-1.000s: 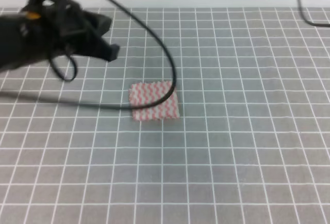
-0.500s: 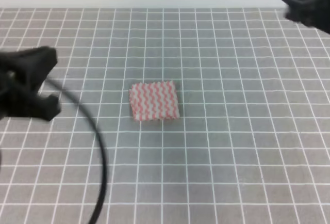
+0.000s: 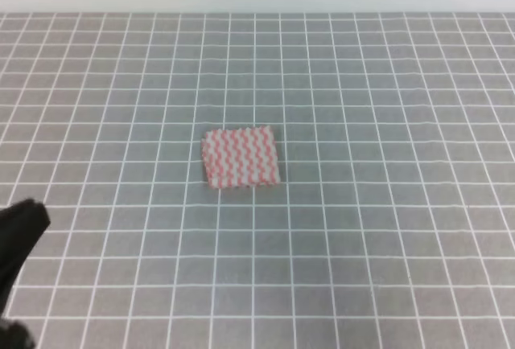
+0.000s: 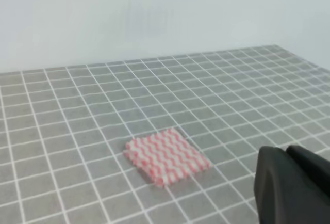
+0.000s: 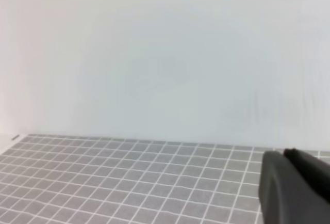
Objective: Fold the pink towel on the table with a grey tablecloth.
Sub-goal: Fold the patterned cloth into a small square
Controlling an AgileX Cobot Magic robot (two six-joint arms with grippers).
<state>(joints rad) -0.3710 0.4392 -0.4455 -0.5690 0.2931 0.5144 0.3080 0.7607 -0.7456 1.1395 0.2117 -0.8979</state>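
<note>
Flat grey tablecloth (image 3: 386, 204) gridded with thin white lines, pink towel (image 3: 241, 158) mid-table, folded, near-square, zigzag-striped, long axis unclear, left gripper (image 3: 18, 236) bottom-left, both grippers' jaw state cannot be told.

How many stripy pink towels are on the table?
1. The pink towel lies flat near the middle of the grey tablecloth, alone. Nothing in view could hide another.

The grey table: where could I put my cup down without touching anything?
Nearly anywhere. Only the pink towel lies mid-table; the grid is bare all around it. Avoid the near-left corner, where the left gripper pokes in.
</note>
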